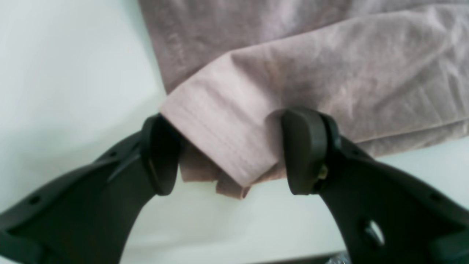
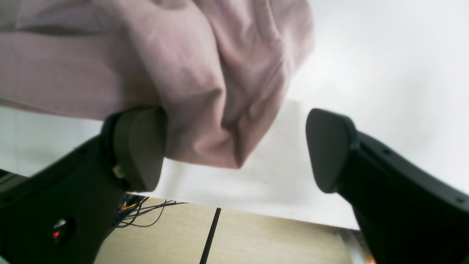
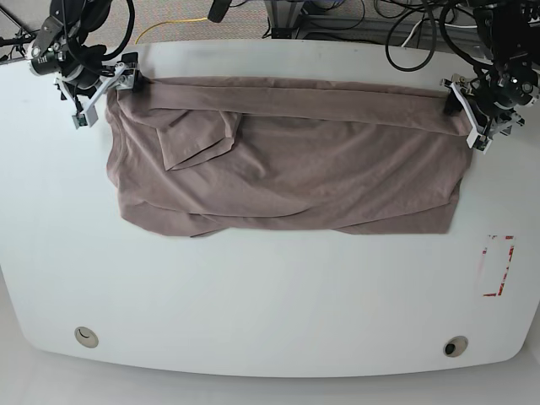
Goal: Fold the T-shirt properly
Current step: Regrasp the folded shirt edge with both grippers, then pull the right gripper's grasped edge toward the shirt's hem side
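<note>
The mauve T-shirt (image 3: pixel 287 169) lies flat across the far half of the white table (image 3: pixel 270 295), its far edge turned over in a long band. A folded sleeve lies on it at left. My left gripper (image 3: pixel 468 114) stands at the shirt's far right corner. In the left wrist view the left gripper (image 1: pixel 232 154) is open, with a folded corner of the T-shirt (image 1: pixel 329 73) lying loosely between its fingers. My right gripper (image 3: pixel 105 84) is at the far left corner. The right gripper (image 2: pixel 234 146) is open, and bunched T-shirt cloth (image 2: pixel 146 55) touches only its left finger (image 2: pixel 139 146).
Cables and arm bases crowd the table's far edge (image 3: pixel 354 25). A white label with red marks (image 3: pixel 496 264) lies near the right edge. Two round holes (image 3: pixel 84 336) (image 3: pixel 456 346) sit near the front edge. Below the table edge a beige floor (image 2: pixel 256 238) shows.
</note>
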Available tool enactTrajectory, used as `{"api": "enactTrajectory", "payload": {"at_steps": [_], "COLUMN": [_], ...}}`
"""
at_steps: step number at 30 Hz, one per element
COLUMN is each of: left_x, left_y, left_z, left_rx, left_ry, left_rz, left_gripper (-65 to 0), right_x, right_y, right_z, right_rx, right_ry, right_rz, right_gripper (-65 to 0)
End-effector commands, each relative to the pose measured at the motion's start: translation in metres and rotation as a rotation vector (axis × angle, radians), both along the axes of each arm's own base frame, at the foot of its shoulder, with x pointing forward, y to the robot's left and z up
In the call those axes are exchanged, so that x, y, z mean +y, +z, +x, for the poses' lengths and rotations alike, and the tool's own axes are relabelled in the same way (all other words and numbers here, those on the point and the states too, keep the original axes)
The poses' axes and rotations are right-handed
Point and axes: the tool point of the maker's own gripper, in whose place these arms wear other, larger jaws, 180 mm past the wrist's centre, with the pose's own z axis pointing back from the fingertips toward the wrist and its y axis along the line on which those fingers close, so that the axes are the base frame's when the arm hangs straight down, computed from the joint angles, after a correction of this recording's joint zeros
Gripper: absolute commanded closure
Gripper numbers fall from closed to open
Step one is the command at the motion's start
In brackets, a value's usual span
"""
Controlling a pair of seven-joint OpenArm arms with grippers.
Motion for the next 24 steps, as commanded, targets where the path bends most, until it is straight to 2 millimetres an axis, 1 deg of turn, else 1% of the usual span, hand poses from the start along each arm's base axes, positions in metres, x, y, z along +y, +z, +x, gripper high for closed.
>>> {"api": "enactTrajectory", "payload": {"at_steps": [1,4,7,9,12,13,17,20,21,24], "left_x": [0.015,0.028,0.04,0.045,0.052,0.053,0.053,0.052,0.052,0.052], "left_y": [-0.012,-0.011,-0.009,-0.008,-0.005,-0.004,-0.004,-0.004,-0.004,-0.004], "left_z": [-0.032,-0.045,-0.055,-0.058,-0.059,-0.059,-0.059,-0.058,-0.058,-0.058], "left_rx": [0.134,0.153,0.178,0.191,0.185,0.184,0.183,0.182,0.182,0.181], "left_ry": [-0.001,0.038,0.08,0.095,0.115,0.117,0.118,0.115,0.116,0.116], "left_rz": [0.083,0.096,0.117,0.126,0.134,0.136,0.137,0.136,0.135,0.135], "left_gripper": [-40.1,-40.1,-40.1,-40.1,-40.1,-40.1,-40.1,-40.1,-40.1,-40.1], "right_x": [-0.006,-0.005,-0.003,-0.001,0.009,0.015,0.061,0.083,0.09,0.103], "right_y": [0.023,0.044,0.056,0.059,0.062,0.063,0.07,0.073,0.075,0.071], "right_z": [0.014,0.023,0.027,0.03,0.034,0.037,0.055,0.063,0.069,0.078], "right_rx": [-0.079,-0.136,-0.17,-0.184,-0.215,-0.228,-0.293,-0.317,-0.329,-0.327], "right_ry": [0.023,0.048,0.066,0.072,0.086,0.097,0.203,0.256,0.278,0.302], "right_rz": [-0.052,-0.101,-0.129,-0.12,-0.072,-0.047,0.091,0.137,0.147,0.179], "right_gripper": [-56.8,-56.8,-56.8,-56.8,-56.8,-56.8,-56.8,-56.8,-56.8,-56.8]}}
